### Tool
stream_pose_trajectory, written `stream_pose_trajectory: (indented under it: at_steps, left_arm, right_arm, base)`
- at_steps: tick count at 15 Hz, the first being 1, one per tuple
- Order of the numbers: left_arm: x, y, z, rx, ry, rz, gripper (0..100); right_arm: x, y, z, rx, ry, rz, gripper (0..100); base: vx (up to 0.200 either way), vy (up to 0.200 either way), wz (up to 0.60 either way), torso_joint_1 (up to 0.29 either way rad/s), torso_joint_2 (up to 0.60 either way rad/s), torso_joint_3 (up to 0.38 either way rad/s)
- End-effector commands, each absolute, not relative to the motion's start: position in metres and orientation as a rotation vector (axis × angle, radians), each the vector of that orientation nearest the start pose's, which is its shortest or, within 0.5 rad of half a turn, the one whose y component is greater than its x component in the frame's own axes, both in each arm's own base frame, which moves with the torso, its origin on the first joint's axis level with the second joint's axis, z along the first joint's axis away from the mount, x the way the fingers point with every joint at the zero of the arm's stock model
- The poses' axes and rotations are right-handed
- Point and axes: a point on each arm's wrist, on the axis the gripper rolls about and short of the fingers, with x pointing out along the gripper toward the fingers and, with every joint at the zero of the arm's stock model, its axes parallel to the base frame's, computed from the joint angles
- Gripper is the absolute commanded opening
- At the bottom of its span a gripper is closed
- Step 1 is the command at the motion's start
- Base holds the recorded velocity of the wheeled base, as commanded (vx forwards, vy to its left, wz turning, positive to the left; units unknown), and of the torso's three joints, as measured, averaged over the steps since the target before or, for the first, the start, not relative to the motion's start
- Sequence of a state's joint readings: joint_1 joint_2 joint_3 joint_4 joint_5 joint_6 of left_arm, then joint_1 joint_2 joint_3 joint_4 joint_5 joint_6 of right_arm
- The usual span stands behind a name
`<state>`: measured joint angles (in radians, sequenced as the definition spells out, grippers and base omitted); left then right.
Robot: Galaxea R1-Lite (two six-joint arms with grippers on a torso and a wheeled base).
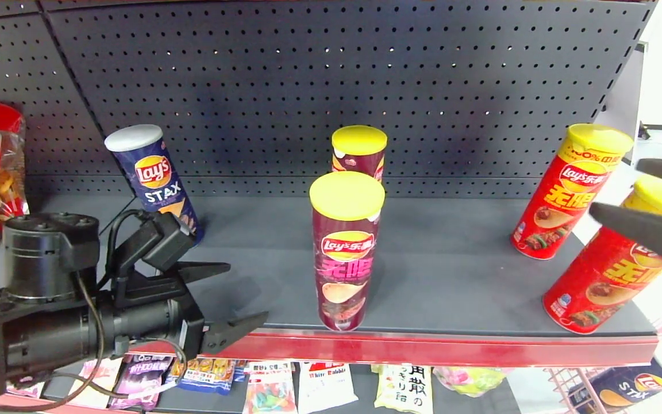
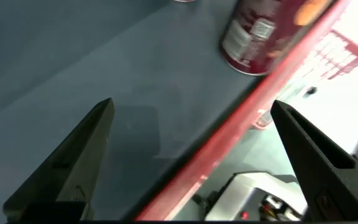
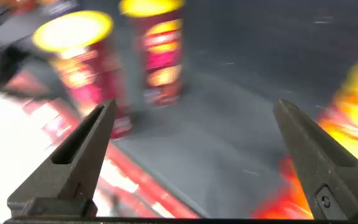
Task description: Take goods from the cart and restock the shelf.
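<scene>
- Progress: the grey metal shelf (image 1: pixel 451 287) with a red front lip carries five tall chip cans, all standing on their bases.
- Far left, near the back: blue can with a white lid (image 1: pixel 153 178).
- Mid-shelf: two maroon cans w/ yellow lids. The front maroon can (image 1: pixel 345 253) is at the lip and the rear maroon can (image 1: pixel 358 152) is straight behind it.
- Right end: two red cans w/ yellow lids, the rear red can (image 1: pixel 566 192) and the front red can (image 1: pixel 612 270) (they look tilted in the head view, prob. just the lens).
- Left to do, my read: the pink wire cart (image 1: pixel 566 385) at lower right, below shelf level, holds at least one spare blue can (image 1: pixel 632 388) lying down. So the restock isn't finished, and there are wide gaps betw. the groups to fill.
- Left tool (image 1: pixel 247 290): released, fingers spread wide, nothing betw. them. It hangs over the shelf's front lip, left of the front maroon can and apart from it, pointing toward it.
- Right tool (image 3: pixel 194 112): also released and empty, coming in from the right. In the head view one finger crosses the upper part of the front red can. In the right wrist view that can sits just beside a finger, not betw. the two.
</scene>
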<state>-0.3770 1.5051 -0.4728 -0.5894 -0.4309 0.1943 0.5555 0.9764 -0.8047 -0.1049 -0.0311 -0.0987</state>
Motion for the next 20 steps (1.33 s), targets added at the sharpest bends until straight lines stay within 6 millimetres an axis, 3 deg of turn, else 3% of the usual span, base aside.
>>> stream_pose_trajectory:
  at_steps: [1, 6, 13, 20]
  left_arm:
    - [0.223, -0.101, 0.137, 0.183, 0.410, -0.829, 100]
    - [0.245, -0.125, 0.134, 0.199, 0.414, -0.866, 100]
    - [0.269, -0.141, 0.131, 0.202, 0.403, -0.879, 100]
    - [0.273, -0.155, 0.130, 0.208, 0.395, -0.916, 100]
  right_arm:
    - [0.083, 0.036, 0.296, -0.069, -0.042, 0.358, 100]
    - [0.076, 0.017, 0.295, 0.033, -0.053, 0.177, 100]
    - [0.075, 0.016, 0.295, 0.049, -0.054, 0.167, 100]
    - [0.075, 0.016, 0.294, 0.048, -0.053, 0.167, 100]
  base:
    - [0.000, 0.000, 0.00, 0.000, 0.00, 0.000]
    - [0.000, 0.000, 0.00, 0.000, 0.00, 0.000]
    - [0.000, 0.000, 0.00, 0.000, 0.00, 0.000]
    - [0.000, 0.000, 0.00, 0.000, 0.00, 0.000]
